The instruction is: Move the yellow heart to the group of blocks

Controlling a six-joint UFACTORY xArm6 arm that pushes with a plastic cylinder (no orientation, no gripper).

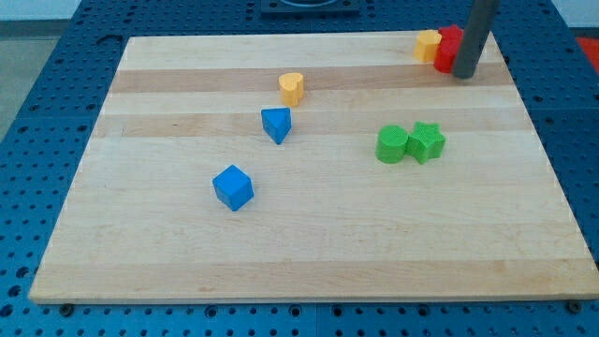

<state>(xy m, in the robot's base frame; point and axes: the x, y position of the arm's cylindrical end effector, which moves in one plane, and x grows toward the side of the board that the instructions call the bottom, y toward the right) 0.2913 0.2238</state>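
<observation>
Yellow heart point(292, 87) upper centre of frame, just above blue triangular block point(276, 124). My tip point(463, 73) far right, upper right corner, touching red block point(448, 50); holds nothing, no jaws.

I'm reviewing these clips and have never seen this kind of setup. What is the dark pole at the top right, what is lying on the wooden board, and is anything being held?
There is one camera view, looking down at a wooden board on a blue perforated table. The dark pole is the robot arm's rod. It has no gripper, so it holds nothing and only pushes blocks. My tip rests at the view's top right, against the red block, which has a yellow block beside it. Near the middle are the yellow heart, a blue triangular block just below it, and a blue cube further down. Right of centre, a green round block touches a green star.
</observation>
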